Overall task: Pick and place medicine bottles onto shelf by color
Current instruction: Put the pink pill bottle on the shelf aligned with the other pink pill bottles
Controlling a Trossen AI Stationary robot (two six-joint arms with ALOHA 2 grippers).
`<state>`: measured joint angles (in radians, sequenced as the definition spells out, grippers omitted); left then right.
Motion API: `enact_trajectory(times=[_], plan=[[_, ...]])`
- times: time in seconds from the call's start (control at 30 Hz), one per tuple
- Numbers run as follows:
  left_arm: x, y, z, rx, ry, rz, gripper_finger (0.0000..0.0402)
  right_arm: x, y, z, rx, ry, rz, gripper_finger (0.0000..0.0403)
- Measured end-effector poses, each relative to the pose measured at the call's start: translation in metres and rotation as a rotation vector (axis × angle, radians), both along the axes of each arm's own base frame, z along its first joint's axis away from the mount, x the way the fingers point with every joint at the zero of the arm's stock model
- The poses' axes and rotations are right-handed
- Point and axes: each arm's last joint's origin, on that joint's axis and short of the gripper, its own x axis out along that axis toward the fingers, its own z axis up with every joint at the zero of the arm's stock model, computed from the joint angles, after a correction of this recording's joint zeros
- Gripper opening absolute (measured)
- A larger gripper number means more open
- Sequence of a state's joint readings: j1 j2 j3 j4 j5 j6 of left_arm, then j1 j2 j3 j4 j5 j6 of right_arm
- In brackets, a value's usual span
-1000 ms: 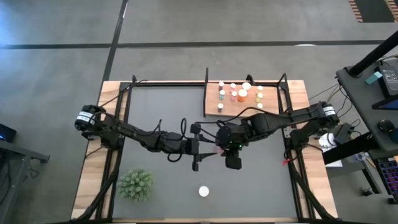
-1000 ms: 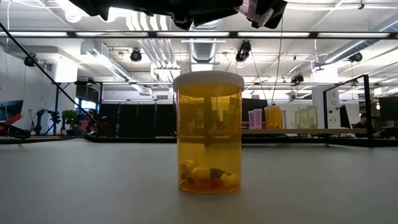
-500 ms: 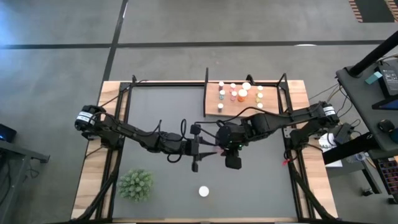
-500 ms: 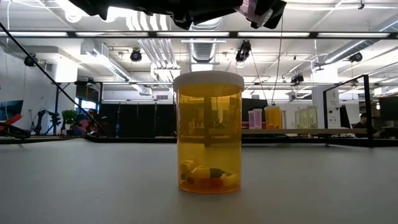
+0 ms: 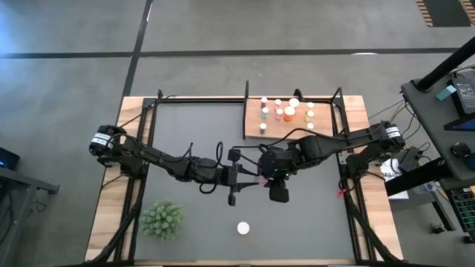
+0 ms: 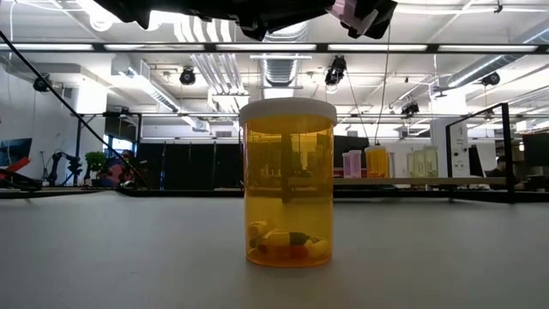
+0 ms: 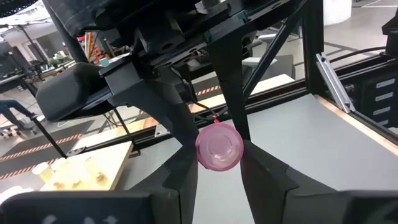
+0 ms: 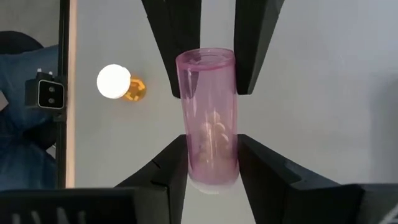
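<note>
Grippers point(image 5: 257, 180) hide pink bottle point(image 8: 208, 118) overhead (cap apparently obscured).

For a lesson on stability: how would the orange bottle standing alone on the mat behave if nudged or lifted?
The orange bottle stands upright on a flat base, so a low push would probably slide it, while a high push might tip it. Being round, it would likely roll once down. It looks nearly empty, with only a few capsules at the bottom, so it is probably light.
</note>
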<state>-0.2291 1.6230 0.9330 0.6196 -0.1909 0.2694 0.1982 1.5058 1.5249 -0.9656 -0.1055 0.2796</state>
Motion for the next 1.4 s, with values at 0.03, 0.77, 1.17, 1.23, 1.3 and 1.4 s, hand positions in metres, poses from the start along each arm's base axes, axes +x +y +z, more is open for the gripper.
enact_trajectory(times=[0.03,0.77,1.17,1.23,1.3,1.4], plan=[[0.0,0.0,0.0,0.0,0.0,0.0,0.0093,0.0,0.0,0.0,-0.001,0.003,0.0,0.0129],[0.0,0.015,0.024,-0.012,-0.253,0.178,0.0095,-0.075,-0.016,0.083,-0.271,-0.155,-0.018,0.0173],[-0.009,0.029,0.053,-0.074,-0.553,0.276,0.0095,-0.114,-0.025,0.094,-0.589,-0.58,-0.003,0.0164],[-0.01,0.029,0.056,-0.08,-0.591,0.251,0.0095,-0.112,-0.025,0.086,-0.647,-0.651,0.041,0.0164],[-0.012,0.028,0.059,-0.081,-0.632,0.211,0.0095,-0.11,-0.024,0.078,-0.697,-0.721,0.07,0.0162],[-0.014,0.027,0.063,-0.08,-0.68,0.144,0.0095,-0.105,-0.023,0.066,-0.754,-0.836,0.078,0.0162]])
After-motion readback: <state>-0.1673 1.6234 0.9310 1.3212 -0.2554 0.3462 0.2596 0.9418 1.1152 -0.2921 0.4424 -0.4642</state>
